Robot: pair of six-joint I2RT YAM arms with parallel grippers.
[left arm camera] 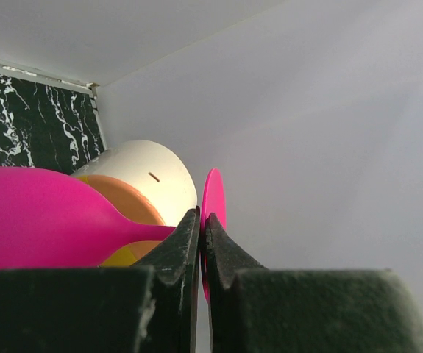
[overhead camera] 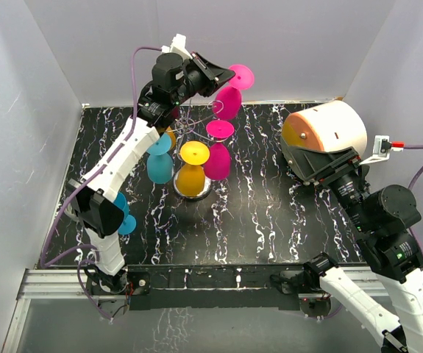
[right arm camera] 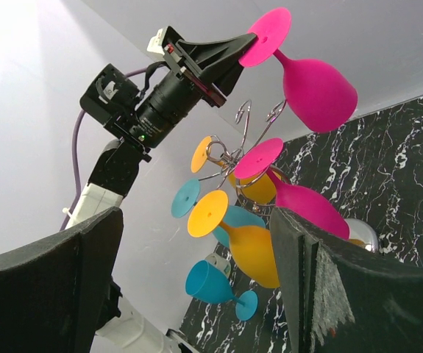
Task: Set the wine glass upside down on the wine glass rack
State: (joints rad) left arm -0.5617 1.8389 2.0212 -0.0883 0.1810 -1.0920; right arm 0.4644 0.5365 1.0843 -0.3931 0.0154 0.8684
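Magenta wine glass (overhead camera: 228, 101) aloft above far side of wine glass rack (overhead camera: 196, 197), foot clamped between left gripper (overhead camera: 222, 77) fingers, not yet hung. Other coloured glasses (overhead camera: 194, 173) hang there. Right gripper (right arm camera: 193, 279) gapes, empty, at right.

No legible text or labels anywhere.

The wine glass (overhead camera: 228, 99) is magenta, the wine glass rack (overhead camera: 193, 196) silver, the table (overhead camera: 270, 213) white-veined black.
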